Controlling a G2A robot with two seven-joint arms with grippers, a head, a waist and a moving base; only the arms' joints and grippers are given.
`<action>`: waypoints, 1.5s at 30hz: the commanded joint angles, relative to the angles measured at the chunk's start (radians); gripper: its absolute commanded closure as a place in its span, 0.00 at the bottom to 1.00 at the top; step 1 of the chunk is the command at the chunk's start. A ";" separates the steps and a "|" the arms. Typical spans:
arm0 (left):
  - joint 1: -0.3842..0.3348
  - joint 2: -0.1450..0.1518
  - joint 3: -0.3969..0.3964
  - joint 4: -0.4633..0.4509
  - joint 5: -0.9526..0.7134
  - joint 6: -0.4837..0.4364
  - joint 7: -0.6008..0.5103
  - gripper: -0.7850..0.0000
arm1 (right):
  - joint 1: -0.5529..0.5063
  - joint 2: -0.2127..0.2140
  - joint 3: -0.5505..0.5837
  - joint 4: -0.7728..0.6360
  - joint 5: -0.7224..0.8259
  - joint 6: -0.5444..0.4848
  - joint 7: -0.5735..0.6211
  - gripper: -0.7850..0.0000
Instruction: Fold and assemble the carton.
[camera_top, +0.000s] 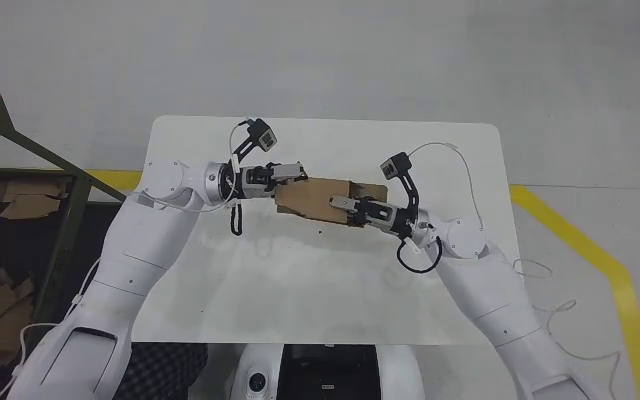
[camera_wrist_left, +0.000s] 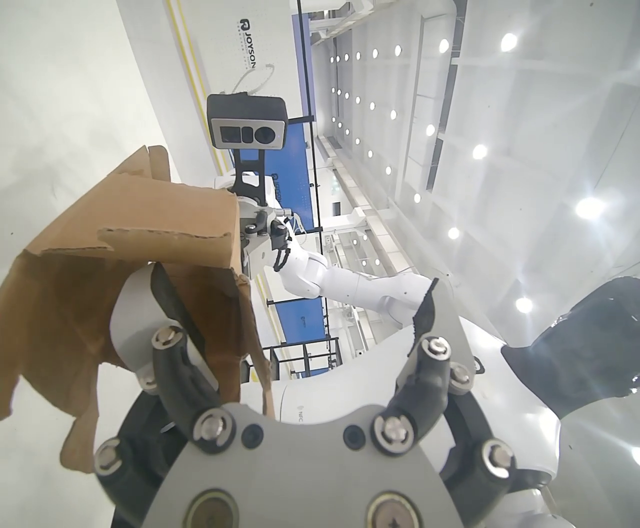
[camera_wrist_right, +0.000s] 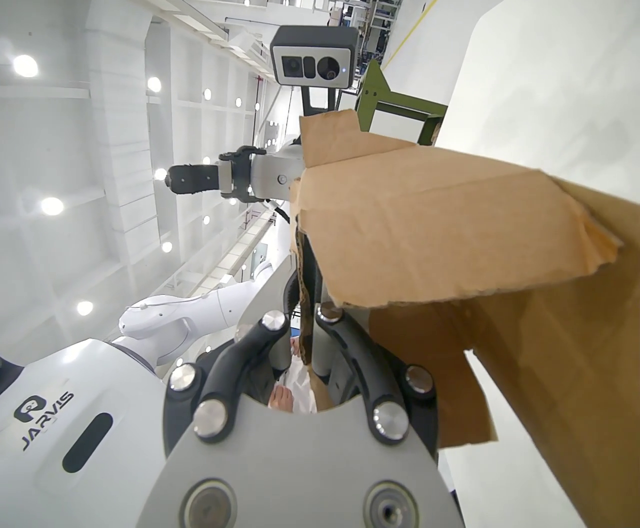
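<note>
Between the left gripper (camera_top: 292, 172) and the right gripper (camera_top: 340, 205), over the counter (camera_top: 300, 290), sits the brown carton (camera_top: 318, 197) — partly opened, its flaps loose. The right gripper is pressed together, pinching a thin edge of the carton. The left gripper is spread wide — one finger (camera_wrist_left: 167, 300) lies against the cardboard, and the other stands free.

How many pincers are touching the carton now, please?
2. The left pincer sits open at one end of the carton with one finger inside; the right pincer is shut on it from the opposite side.
</note>
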 joint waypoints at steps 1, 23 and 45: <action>-0.002 0.000 0.001 0.001 0.002 0.005 -0.005 0.00 | 0.001 0.000 -0.001 0.001 -0.001 0.000 0.007 1.00; -0.015 -0.005 0.007 0.030 -0.019 0.033 -0.043 0.00 | 0.000 0.004 0.011 0.003 0.001 -0.013 0.058 1.00; 0.055 0.005 -0.025 -0.056 -0.068 0.087 -0.085 0.00 | -0.010 0.006 0.045 0.009 -0.017 -0.026 -0.025 1.00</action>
